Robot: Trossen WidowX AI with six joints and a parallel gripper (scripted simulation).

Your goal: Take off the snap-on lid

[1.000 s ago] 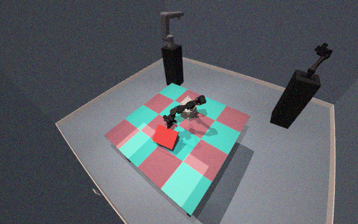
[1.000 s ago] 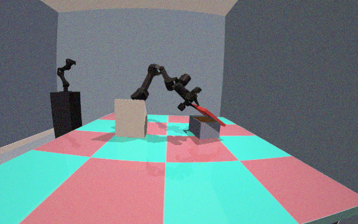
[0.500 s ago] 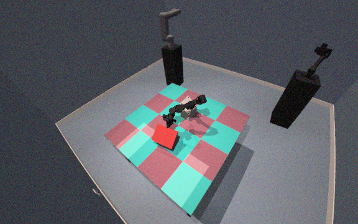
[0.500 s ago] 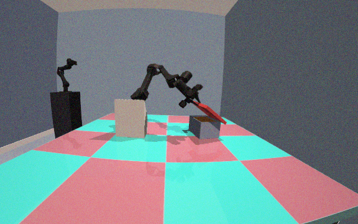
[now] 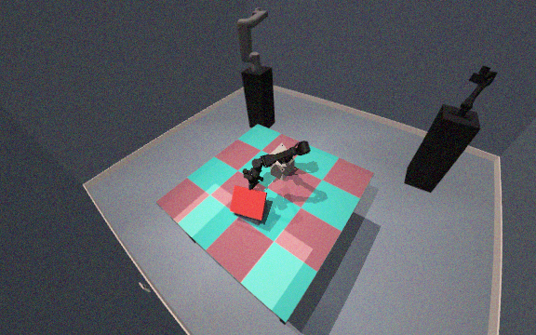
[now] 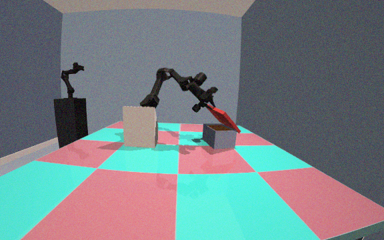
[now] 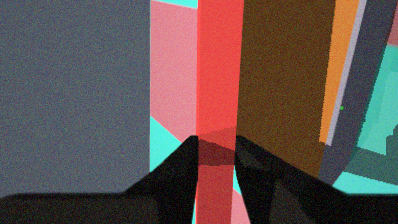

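The red lid (image 5: 248, 203) (image 6: 225, 117) (image 7: 220, 75) is tilted steeply over the storage box, its gripper-side edge high and its opposite edge low near the box's right rim in the exterior view. Whether that low edge touches the rim cannot be told. The grey storage box (image 6: 225, 139) (image 7: 367, 75) stands upright on the chequered table (image 5: 240, 251) (image 6: 139, 200), its brown inside partly showing. The lid mostly hides it in the top view. My gripper (image 5: 251, 186) (image 6: 210, 105) (image 7: 215, 143) is shut on the lid's raised edge, above the box.
A beige block (image 6: 139, 127) stands on the table, left of the storage box in the exterior view, near my arm's base. Black pedestals (image 5: 259, 98) (image 6: 70, 120) carrying other arms stand off the table. Another pedestal (image 5: 442, 149) is at the right in the top view.
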